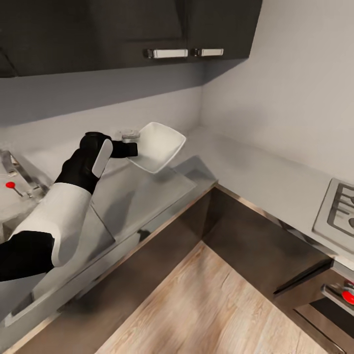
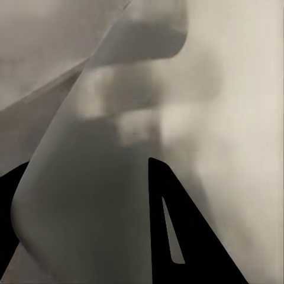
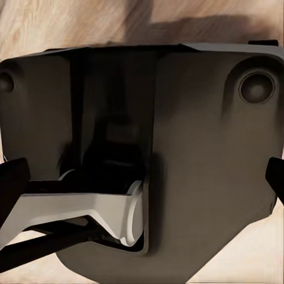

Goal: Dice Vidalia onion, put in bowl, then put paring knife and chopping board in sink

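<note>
My left gripper [image 1: 132,149] is shut on the near rim of the white square bowl [image 1: 160,145]. It holds the bowl tilted in the air above the light-grey countertop [image 1: 255,172], near the back wall. In the left wrist view the bowl's rim [image 2: 77,195] runs between my black fingers [image 2: 177,231]. The sink [image 1: 14,206], with its faucet and small red knob [image 1: 10,185], lies at the far left behind my left forearm. In the right wrist view my right gripper [image 3: 142,177] is open over the wooden floor, facing the robot's dark body. The onion, chopping board and paring knife are out of view.
Dark wall cabinets [image 1: 147,29] hang above the bowl. The counter turns a corner and runs right to a steel stove [image 1: 339,206]. Dark base cabinets [image 1: 255,246] front the counter, and the wooden floor [image 1: 206,305] lies open between them.
</note>
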### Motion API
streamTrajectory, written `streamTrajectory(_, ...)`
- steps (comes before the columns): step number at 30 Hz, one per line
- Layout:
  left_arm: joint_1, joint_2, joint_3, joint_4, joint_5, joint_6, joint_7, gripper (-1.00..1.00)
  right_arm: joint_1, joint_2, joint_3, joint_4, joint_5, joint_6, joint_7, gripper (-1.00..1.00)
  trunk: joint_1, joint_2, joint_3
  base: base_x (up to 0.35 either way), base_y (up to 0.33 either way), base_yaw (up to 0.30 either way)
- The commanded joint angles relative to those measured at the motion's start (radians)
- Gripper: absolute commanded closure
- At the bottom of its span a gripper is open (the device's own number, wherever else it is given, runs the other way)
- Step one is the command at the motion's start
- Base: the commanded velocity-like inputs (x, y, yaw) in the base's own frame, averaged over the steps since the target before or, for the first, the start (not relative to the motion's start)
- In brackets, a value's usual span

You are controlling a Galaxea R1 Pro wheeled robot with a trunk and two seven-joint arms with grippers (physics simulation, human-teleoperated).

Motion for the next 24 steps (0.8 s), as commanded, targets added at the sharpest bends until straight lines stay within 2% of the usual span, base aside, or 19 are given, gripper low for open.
streamTrajectory(1,-0.001,0.001,-0.003,0.001,0.004,0.003,0.001,1.00,0.000,0.002,-0.008,-0.003,0.011,-0.004,0.006,-1.00,0.000,-0.002,-0.002,-0.310,0.081,0.262)
streamTrajectory(24,-0.001,0.001,-0.003,0.005,0.005,0.003,0.001,1.00,0.000,0.002,-0.008,-0.003,0.011,-0.004,0.006,-1.00,0.000,-0.002,-0.015,-0.311,0.065,0.262)
